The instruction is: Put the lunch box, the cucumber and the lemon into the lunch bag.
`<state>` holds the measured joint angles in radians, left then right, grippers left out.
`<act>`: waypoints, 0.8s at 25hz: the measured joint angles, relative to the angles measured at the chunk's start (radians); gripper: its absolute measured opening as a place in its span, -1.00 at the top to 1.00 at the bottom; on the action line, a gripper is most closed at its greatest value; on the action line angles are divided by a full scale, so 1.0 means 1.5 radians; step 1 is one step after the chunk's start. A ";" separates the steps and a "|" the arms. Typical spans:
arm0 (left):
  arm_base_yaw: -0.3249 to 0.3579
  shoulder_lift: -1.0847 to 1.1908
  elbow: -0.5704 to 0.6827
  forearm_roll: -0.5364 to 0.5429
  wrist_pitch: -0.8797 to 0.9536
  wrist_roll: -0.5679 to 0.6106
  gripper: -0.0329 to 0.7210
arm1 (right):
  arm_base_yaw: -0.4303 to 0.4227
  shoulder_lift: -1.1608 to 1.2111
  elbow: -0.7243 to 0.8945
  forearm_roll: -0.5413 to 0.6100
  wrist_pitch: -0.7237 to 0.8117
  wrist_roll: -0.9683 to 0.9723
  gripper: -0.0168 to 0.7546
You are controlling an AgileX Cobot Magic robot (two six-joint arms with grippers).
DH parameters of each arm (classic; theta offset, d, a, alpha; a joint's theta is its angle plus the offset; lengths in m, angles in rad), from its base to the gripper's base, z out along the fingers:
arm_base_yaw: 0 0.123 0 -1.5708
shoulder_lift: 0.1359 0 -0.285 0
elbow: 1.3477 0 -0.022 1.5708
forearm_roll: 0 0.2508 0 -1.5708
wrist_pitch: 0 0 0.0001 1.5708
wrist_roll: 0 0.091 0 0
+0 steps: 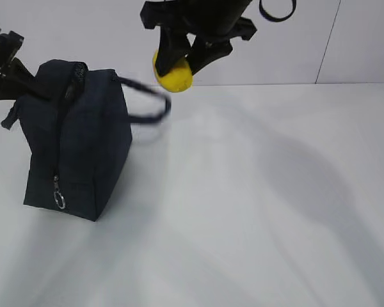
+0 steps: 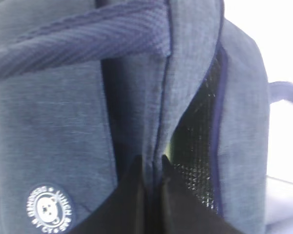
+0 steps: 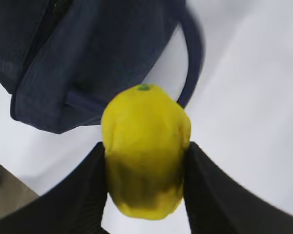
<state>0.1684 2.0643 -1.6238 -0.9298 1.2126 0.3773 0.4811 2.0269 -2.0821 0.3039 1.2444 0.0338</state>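
Lunch bag (image 1: pixel 83 144) standing upright on the white table (image 1: pixel 262 204), below and to the left of the right claw (image 1: pixel 182 61) in the exterior view, dark navy, boxy, far loop handle (image 1: pixel 147 102) sticking out sideways toward that claw. Top edge pinched by the left claw (image 2: pixel 154 168), jaws squeezed nearly together on a fold of fabric beside the open zipper gap. Silvery mesh-like lining (image 2: pixel 200 146) visible just right of that pinch, through the gap. Near handle (image 2: pixel 83 36) crossing above the left claw in its wrist view. Round white logo (image 2: pixel 49 208) low and to the left of the pinching fingers. Silver ring pull (image 1: pixel 59 200) hanging at the lower end of the zipper on the bag's near end face. Lemon (image 3: pixel 145 151) clamped between the right claw's two pads, held in the air, jaws about half apart around it, small green stem spot pointing away from the wrist. Bag's corner and far handle lying beyond the lemon in the right wrist view.
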 joint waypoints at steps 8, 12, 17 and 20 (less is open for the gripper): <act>0.004 0.000 0.000 -0.008 0.000 0.001 0.95 | 0.000 -0.050 -0.007 0.022 0.004 0.001 0.06; 0.004 0.000 0.000 -0.032 0.000 0.006 0.95 | 0.000 -0.040 -0.007 0.128 -0.021 -0.023 0.06; -0.007 0.000 0.000 -0.036 0.000 0.006 0.95 | 0.000 0.011 -0.007 0.238 -0.141 -0.070 0.06; -0.019 0.000 0.000 -0.038 -0.001 0.011 0.95 | 0.000 0.058 -0.007 0.297 -0.192 -0.077 0.06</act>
<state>0.1398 2.0651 -1.6238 -0.9874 1.2106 0.3940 0.4811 2.1140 -2.0930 0.7492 0.9570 -0.0824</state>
